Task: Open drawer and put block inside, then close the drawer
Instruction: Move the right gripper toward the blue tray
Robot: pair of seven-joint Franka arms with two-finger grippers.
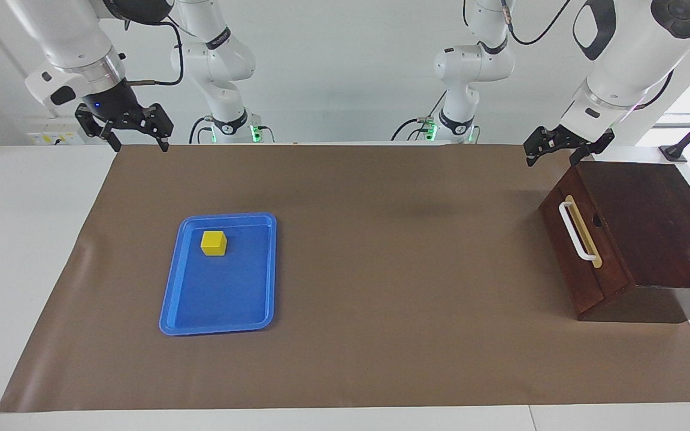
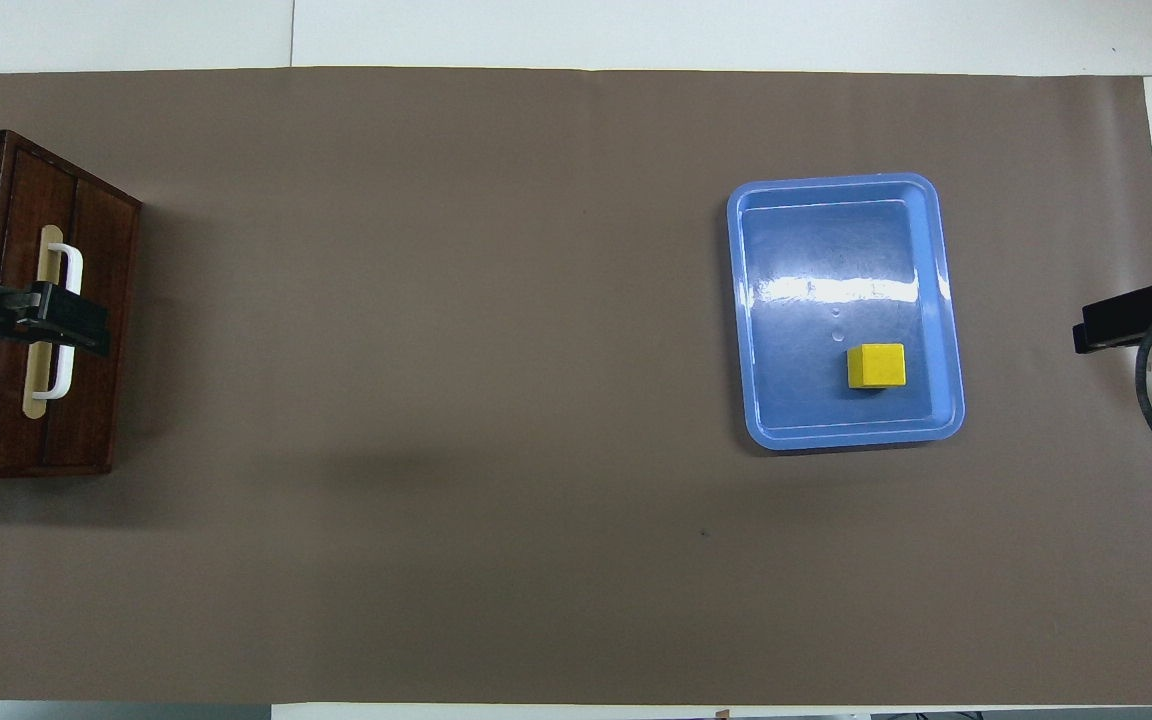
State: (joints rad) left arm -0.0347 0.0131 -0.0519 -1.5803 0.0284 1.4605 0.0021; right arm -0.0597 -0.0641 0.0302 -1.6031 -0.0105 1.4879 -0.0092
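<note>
The drawer (image 1: 568, 248) is shut in its dark wooden box at the left arm's end of the table, its white bar handle (image 1: 575, 230) facing the table's middle. It also shows in the overhead view (image 2: 96, 300). The yellow block (image 1: 214, 243) lies in a blue tray (image 1: 219, 311) toward the right arm's end, in the part of the tray nearer the robots; it also shows from above (image 2: 876, 365). My left gripper (image 1: 552, 159) is open and empty, raised by the middle of the box's handle side; from above (image 2: 86, 325) it covers the handle. My right gripper (image 1: 139, 143) is open and empty, raised by the mat's end beyond the tray.
A brown mat (image 1: 381, 269) covers the table between the tray and the box. The blue tray shows from above (image 2: 836, 250), holding only the block. White table surface borders the mat (image 1: 27, 239).
</note>
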